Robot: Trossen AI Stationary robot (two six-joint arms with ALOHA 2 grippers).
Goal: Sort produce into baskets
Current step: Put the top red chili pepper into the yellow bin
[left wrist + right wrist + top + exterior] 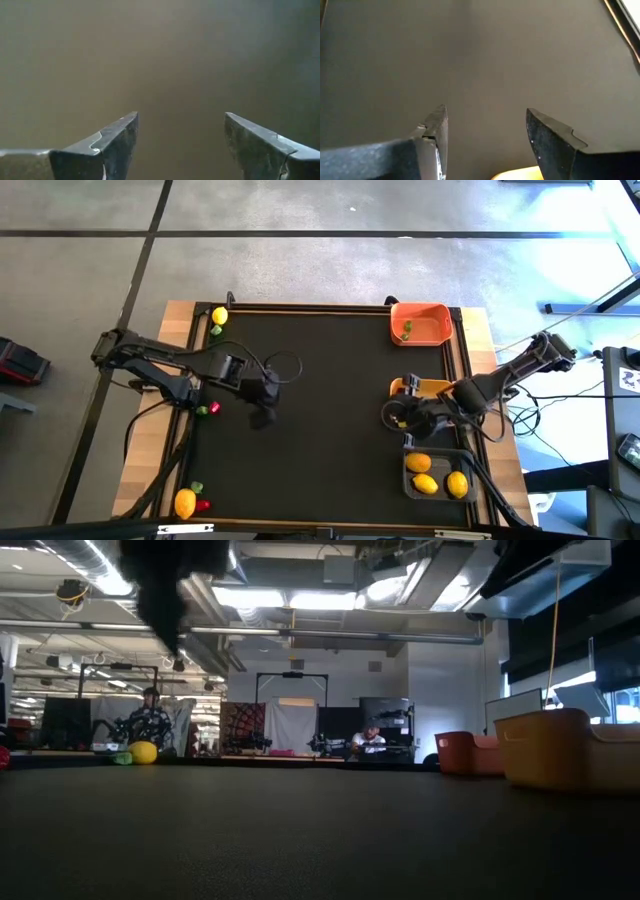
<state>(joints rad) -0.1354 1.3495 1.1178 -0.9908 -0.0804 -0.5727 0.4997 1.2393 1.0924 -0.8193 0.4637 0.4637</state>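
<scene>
My left gripper [263,418] [180,117] hangs open over the bare black mat left of centre, pointing steeply down, with nothing between its fingers. My right gripper [395,418] [485,110] is open and empty too, slanting down over the mat beside the yellow basket [432,387] [560,748]. The orange basket [418,323] at the far right holds a green piece [406,330]. The dark grey basket [437,477] at the near right holds three lemons [425,483]. Loose produce lies along the left edge: a lemon [219,316] with a green piece, a red and green pair [207,409], and a lemon [185,502] with red and green pieces.
The mat's middle [330,400] is bare between the two arms. A raised dark frame [300,307] borders the mat. Cables trail from both arms. People sit in the room beyond the table's far edge.
</scene>
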